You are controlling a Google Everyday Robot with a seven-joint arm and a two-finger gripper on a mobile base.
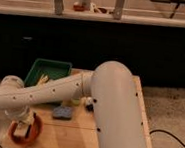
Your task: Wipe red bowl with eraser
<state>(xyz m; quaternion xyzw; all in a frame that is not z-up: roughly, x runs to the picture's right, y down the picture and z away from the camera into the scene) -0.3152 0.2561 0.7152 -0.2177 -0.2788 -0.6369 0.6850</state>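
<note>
At the worktop's [81, 135] near left corner, the end effector [26, 123] reaches into the red bowl [36, 131] at the eraser [21, 130]; I cannot tell its grip.

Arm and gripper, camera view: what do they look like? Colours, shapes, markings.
Cream-white arm: fat, smooth, rounded tubular links, bulbous joints, a row of small dark dots along the forearm. No cables or sleeves visible on it. The gripper, down at the small round orange-red bowl, looks pale; its details are unclear.
</note>
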